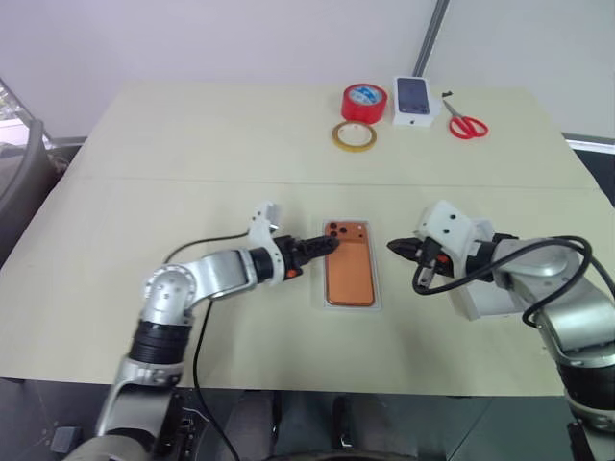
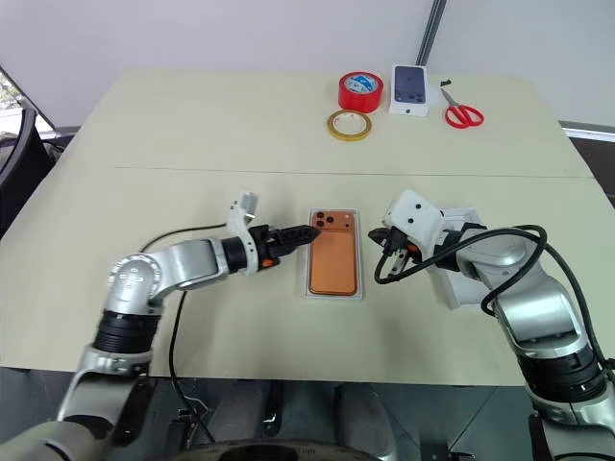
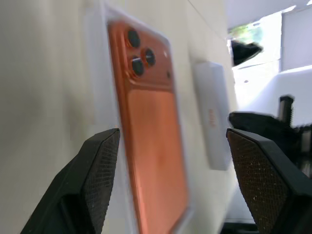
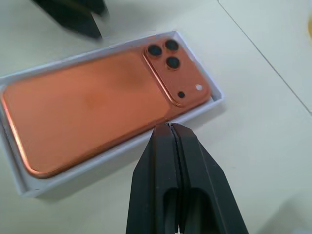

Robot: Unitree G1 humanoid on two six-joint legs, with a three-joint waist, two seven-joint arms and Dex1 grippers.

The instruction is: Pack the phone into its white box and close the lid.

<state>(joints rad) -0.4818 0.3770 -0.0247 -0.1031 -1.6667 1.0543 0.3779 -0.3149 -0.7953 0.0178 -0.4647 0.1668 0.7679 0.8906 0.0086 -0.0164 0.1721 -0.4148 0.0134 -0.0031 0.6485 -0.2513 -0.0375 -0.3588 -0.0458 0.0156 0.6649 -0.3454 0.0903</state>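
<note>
Right in the middle of the table (image 1: 192, 144) sits the phone (image 1: 349, 274), already lying back-up inside its white box (image 1: 378, 288), camera bump toward the far end. My left gripper (image 1: 325, 247) is at the box's far-left corner with the jaws spread wide, nothing in them. My right gripper (image 1: 399, 248) hangs just off the other long side, fingers pinched fully together on nothing. So packing looks done; I'd say the lid (image 3: 213, 119) is next. It's the white piece lying beside the box, under my right arm. Thin card, so probably light and a bit flexy, and slick on the printed face. I'd grab it by the long edges, gently, and not crush the rim.
</note>
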